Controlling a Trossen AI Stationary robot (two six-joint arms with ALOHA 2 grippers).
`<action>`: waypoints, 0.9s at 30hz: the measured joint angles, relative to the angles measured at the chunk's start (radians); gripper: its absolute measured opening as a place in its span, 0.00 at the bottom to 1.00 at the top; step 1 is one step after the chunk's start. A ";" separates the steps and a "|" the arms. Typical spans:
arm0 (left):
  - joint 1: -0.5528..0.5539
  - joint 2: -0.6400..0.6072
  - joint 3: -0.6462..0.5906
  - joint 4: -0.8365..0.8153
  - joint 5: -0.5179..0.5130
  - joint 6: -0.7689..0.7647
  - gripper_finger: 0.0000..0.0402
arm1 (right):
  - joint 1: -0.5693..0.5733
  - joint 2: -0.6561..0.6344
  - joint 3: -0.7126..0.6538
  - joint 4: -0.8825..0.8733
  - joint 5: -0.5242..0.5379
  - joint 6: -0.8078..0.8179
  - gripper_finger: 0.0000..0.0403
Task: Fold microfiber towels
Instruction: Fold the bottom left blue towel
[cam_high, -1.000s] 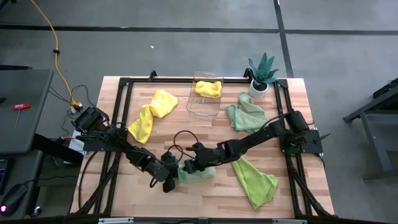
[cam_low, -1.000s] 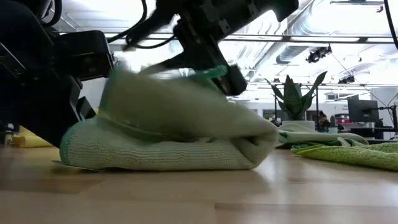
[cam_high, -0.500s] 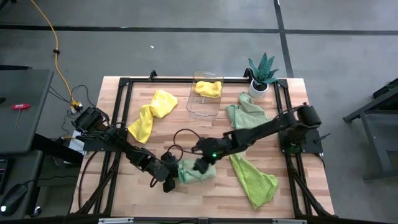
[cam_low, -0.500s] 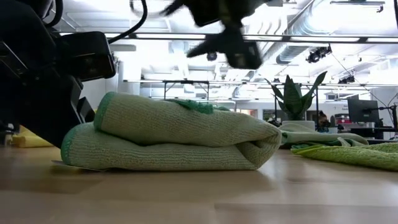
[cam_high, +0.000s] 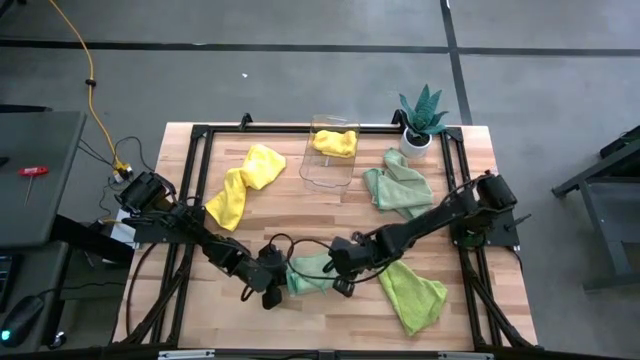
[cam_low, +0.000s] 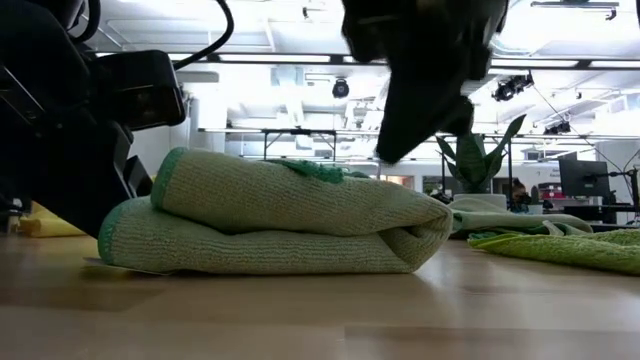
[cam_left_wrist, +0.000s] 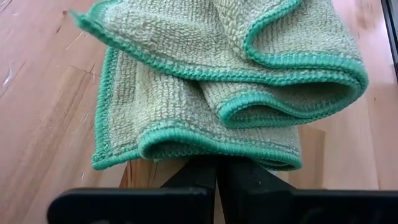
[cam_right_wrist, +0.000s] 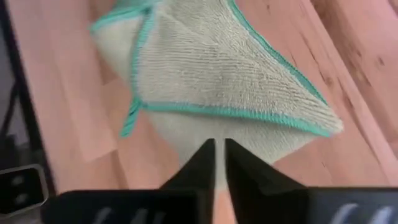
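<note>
A mint green towel (cam_high: 312, 273) with a darker green hem lies folded in several layers near the table's front middle; it also shows in the low view (cam_low: 270, 225). My left gripper (cam_high: 283, 283) is shut at the towel's left edge, its tips under the hem (cam_left_wrist: 216, 163). My right gripper (cam_high: 340, 272) is shut and empty. It hangs just above the towel's right end (cam_low: 385, 155) and looks down on it (cam_right_wrist: 219, 144). My left gripper is at the folded towel's left edge (cam_left_wrist: 205, 146), coming slanted downward from the table's left. The hem lies over the fingertips and hides the place of contact, so how many layers it has cannot be told. The towel rests flat on the table.
A lime green towel (cam_high: 412, 290) lies crumpled at the front right, a pale green one (cam_high: 398, 185) behind it. A yellow towel (cam_high: 243, 185) lies at the back left. A clear bin (cam_high: 325, 172) holds another yellow towel (cam_high: 335, 142). A potted plant (cam_high: 420, 118) stands at the back right.
My right gripper has let go of the towel's upper layer and gone a little toward the table's right edge. The upper layer, lifted a second ago, now lies flat on the lower fold. The towel's left edge has stayed in place.
</note>
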 joint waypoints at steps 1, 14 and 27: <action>0.000 0.000 0.000 0.000 -0.002 0.000 0.00 | -0.002 0.014 0.000 0.011 0.010 0.000 0.03; 0.000 0.000 0.000 -0.002 -0.016 -0.024 0.00 | -0.045 0.054 -0.002 0.121 0.038 0.004 0.02; 0.000 0.000 0.000 -0.005 -0.018 -0.024 0.00 | -0.118 0.051 -0.001 0.434 0.036 0.030 0.00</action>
